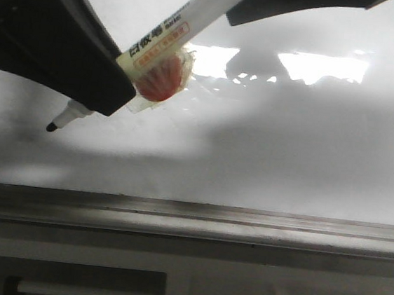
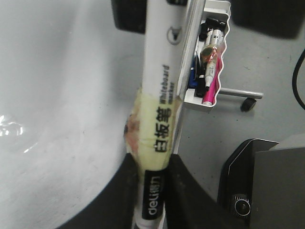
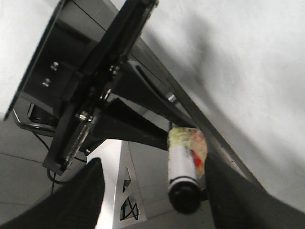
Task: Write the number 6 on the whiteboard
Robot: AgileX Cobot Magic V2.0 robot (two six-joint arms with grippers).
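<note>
The whiteboard (image 1: 267,148) fills the front view, glossy white with glare patches near the top. No drawn number 6 shows on it. My left gripper (image 1: 112,86) is shut on a white whiteboard marker (image 1: 163,35) wrapped in yellowish tape. The marker's black tip (image 1: 52,127) points down-left, at or just off the board. In the left wrist view the black fingers (image 2: 119,191) clamp the marker (image 2: 159,109). My right gripper (image 3: 155,162) is open around the marker's rear end (image 3: 183,188), which lies close to one finger (image 3: 228,191).
A grey metal ledge (image 1: 189,221) runs along the board's lower edge. A white tray (image 2: 209,62) holding several markers stands on a wheeled frame beside the board. The dark right arm (image 1: 290,2) crosses the top of the front view.
</note>
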